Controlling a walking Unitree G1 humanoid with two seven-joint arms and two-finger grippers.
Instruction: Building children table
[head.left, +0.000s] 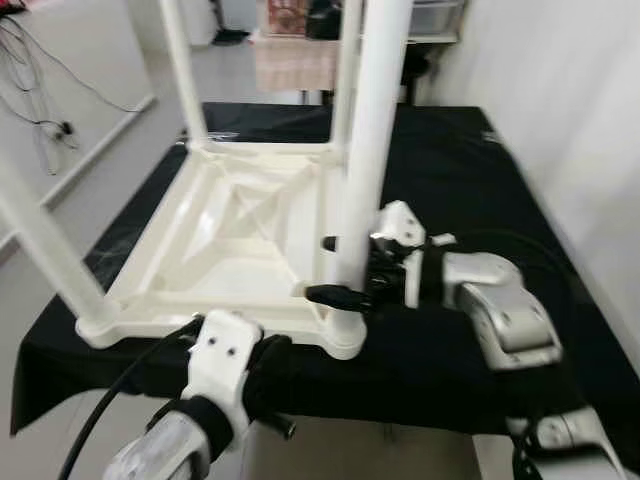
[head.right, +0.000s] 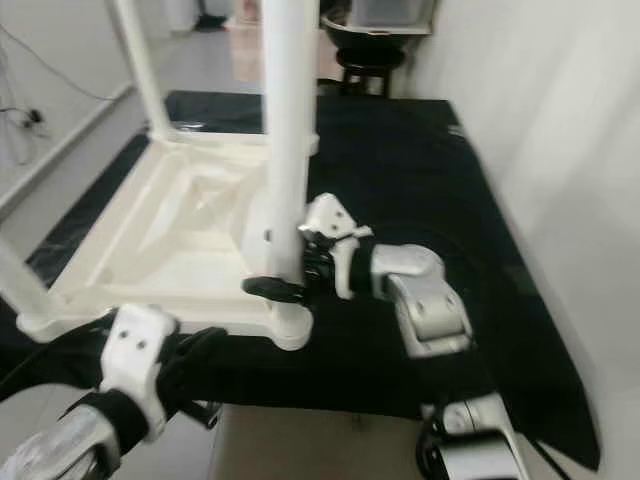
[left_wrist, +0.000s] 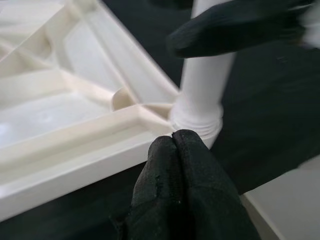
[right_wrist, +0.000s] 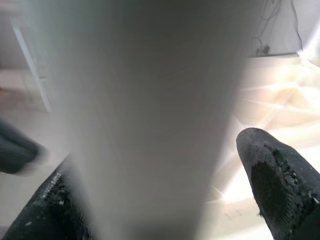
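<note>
Cream-white moulded plastic makes up the children table (head.left: 235, 235), which lies upside down on the black-draped counter (head.left: 470, 180) in the left eye view, its ribbed underside up and its legs standing into the air. The near right leg (head.left: 372, 150) rises from its corner socket, and the right gripper (head.left: 335, 268) has its fingers set around that leg low down, one finger in front and one behind. The left gripper (head.left: 255, 375) sits at the near edge of the tabletop, by the same corner. The piece looks light, stiff and smooth, so I judge it apt to slide on the cloth; the round leg is best taken low, near the socket, where it flexes least.

From the right eye view, the same leg (head.right: 288, 130) is flanked by the right gripper (head.right: 285, 262), while the white wall (head.right: 560, 150) stands close on the robot's right and leaves little room for that elbow. The other legs stand in the way of reaching across the underside.

Seen from the left wrist, the two black fingers (left_wrist: 175, 165) are pressed together, their tips short of the tabletop's rim just beside the threaded socket collar (left_wrist: 197, 112).

At the right wrist, the leg (right_wrist: 145, 115) runs between the fingers (right_wrist: 272, 170), which sit apart to either side of it; whether they press it I cannot tell.
</note>
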